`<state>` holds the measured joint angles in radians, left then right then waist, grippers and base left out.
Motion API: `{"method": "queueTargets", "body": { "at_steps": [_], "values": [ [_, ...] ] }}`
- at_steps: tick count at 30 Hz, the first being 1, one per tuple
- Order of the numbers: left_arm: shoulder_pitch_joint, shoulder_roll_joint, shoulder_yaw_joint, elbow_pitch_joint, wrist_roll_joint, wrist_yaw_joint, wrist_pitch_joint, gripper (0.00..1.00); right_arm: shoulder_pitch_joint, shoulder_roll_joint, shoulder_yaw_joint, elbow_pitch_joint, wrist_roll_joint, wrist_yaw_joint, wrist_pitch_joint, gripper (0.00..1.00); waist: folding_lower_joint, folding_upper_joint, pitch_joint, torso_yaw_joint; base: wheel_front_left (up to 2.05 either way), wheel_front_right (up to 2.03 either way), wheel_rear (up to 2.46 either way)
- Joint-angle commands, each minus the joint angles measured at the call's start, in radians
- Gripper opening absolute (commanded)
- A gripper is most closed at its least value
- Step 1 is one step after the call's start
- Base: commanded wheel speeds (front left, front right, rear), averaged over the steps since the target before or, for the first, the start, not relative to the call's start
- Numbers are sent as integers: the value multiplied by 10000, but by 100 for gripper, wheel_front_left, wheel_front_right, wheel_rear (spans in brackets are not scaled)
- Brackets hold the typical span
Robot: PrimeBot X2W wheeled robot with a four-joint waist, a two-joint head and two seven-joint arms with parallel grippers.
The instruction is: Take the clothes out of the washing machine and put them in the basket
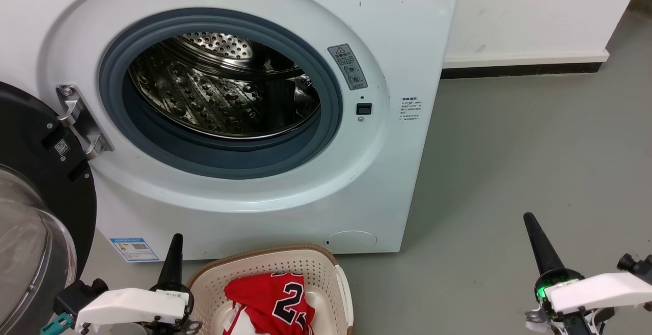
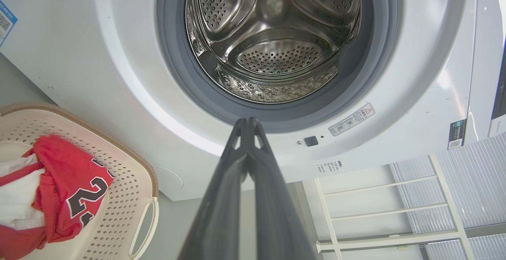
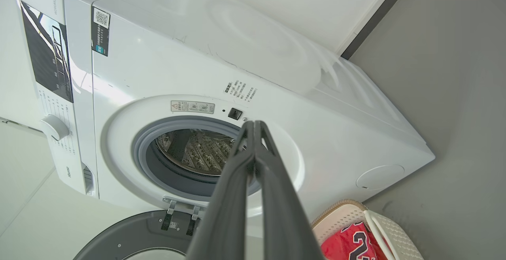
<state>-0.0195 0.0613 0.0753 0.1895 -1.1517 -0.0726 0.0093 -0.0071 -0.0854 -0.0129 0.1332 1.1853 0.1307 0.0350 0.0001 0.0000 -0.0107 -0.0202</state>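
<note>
The white washing machine [image 1: 285,197] stands with its black-rimmed door [image 1: 35,172] swung open to the left, and its steel drum [image 1: 224,85] holds nothing I can see. Red clothes [image 1: 272,302], one a jersey with black numerals, lie in the cream basket [image 1: 316,269] on the floor in front of the machine. My left gripper [image 1: 175,241] is shut and empty just left of the basket. My right gripper [image 1: 530,220] is shut and empty over the bare floor at the right. The drum [image 2: 272,38] and the clothes [image 2: 67,189] also appear in the left wrist view.
Grey floor [image 1: 535,146] stretches to the right of the machine, up to a white wall with a dark skirting [image 1: 519,67]. A white shelf frame [image 2: 379,208] shows in the left wrist view beyond the machine.
</note>
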Motion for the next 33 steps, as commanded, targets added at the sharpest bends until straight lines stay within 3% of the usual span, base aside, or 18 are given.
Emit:
{"method": "queueTargets", "body": {
  "at_steps": [1,33],
  "values": [
    [-220,19,55,-44,-180,-91,47,0,-283,-54,-35,-14,204,1,6,0,0,0,2,3,0,0,0],
    [-718,-68,282,357,-3059,-429,716,0,-796,0,-379,720,3107,1,279,0,0,0,83,120,0,0,0]
  ]
}}
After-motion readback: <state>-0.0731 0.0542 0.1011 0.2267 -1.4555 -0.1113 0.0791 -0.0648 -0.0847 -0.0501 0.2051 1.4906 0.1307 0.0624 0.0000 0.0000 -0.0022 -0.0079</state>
